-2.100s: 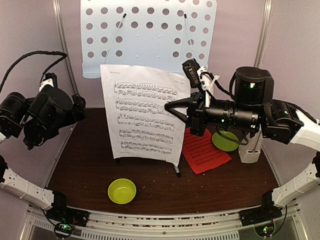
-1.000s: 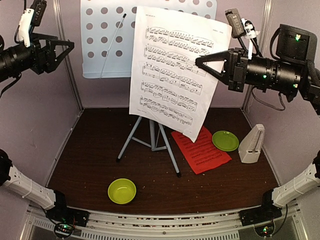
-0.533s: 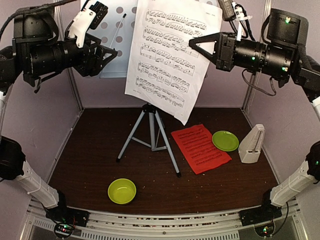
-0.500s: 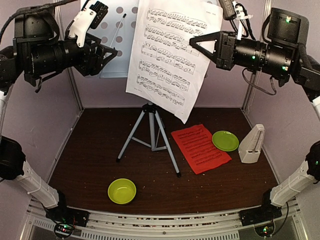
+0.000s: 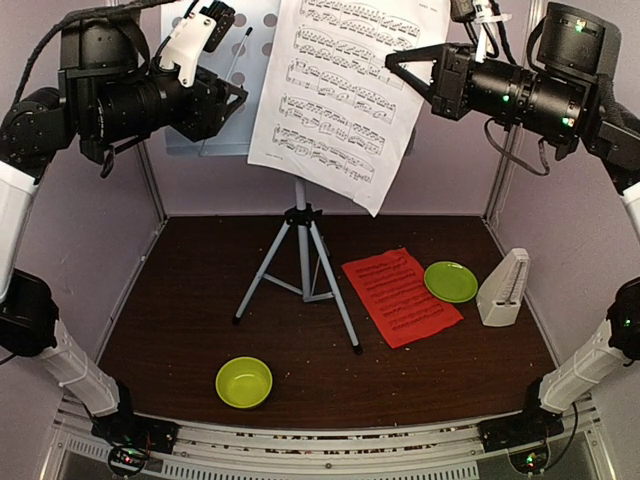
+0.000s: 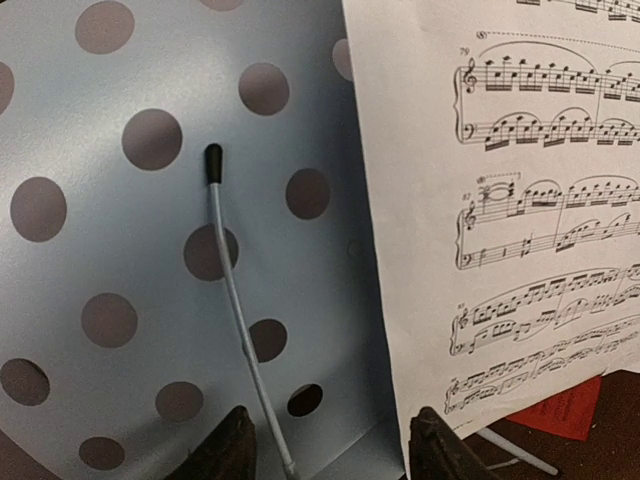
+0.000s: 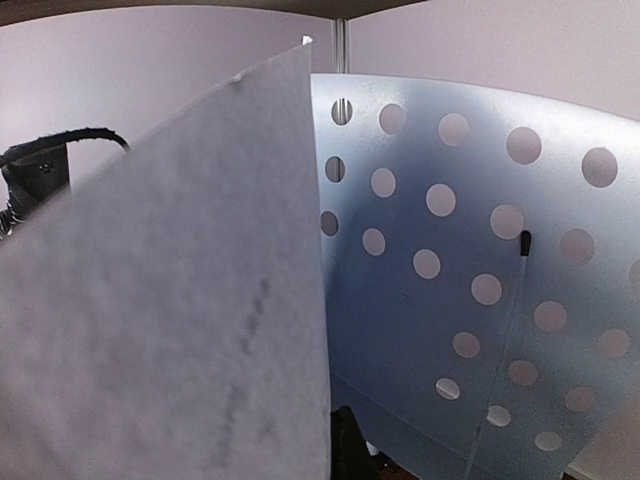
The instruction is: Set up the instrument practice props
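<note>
My right gripper (image 5: 393, 63) is shut on the right edge of the white sheet-music page (image 5: 340, 95) and holds it high in front of the pale perforated music stand (image 5: 225, 30). The stand's grey tripod legs (image 5: 300, 262) rest on the table. The page's back fills the left of the right wrist view (image 7: 170, 300), with one dark finger (image 7: 345, 445) beside it. My left gripper (image 5: 236, 100) is open at the page's left edge. The left wrist view shows the stand's desk (image 6: 120, 250), its wire page holder (image 6: 232, 290) and the page (image 6: 500, 220). The red page (image 5: 402, 297) and the cream metronome (image 5: 503, 288) are on the table.
A lime-green plate (image 5: 450, 281) lies between the red page and the metronome. A lime-green bowl (image 5: 244, 381) sits near the front. Pale walls with metal posts close in the back and sides.
My right gripper has lifted the white page from low by the tripod up to the stand's desk. My left arm has risen and swung in towards the page's left edge.
</note>
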`<state>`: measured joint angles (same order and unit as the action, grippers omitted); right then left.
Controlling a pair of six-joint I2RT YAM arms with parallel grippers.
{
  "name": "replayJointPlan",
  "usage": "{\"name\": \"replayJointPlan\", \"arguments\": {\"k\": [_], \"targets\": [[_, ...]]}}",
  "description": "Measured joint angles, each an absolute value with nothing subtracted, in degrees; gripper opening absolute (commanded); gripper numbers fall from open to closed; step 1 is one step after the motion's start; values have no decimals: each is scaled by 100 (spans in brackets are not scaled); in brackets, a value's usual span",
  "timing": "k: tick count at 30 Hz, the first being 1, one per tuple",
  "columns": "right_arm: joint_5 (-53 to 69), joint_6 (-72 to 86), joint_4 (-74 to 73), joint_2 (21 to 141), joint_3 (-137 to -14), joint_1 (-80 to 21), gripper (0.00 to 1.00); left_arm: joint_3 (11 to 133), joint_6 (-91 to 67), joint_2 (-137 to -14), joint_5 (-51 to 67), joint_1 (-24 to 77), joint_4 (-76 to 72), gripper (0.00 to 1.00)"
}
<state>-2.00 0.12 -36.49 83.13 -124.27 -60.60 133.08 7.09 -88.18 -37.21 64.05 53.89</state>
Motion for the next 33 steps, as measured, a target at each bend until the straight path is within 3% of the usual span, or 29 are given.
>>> {"name": "replayJointPlan", "arguments": {"k": [6,15,26,33], "targets": [[-325,-329,-3564,8442,-12637,-6060,0,13329,692,-8954,-3857,6388,5199,43],[-591,-777,-3312,8578,-12914,-6060,0,13343,591,-8954,-3986,6093,5063,38],[-1002,-1098,-2851,8656,-12993,-6060,0,13340,519,-8962,-3938,6036,5052,19],[-1240,-1184,-2670,8733,-12986,-6060,0,12921,574,-8803,-3861,6038,4637,0]]}}
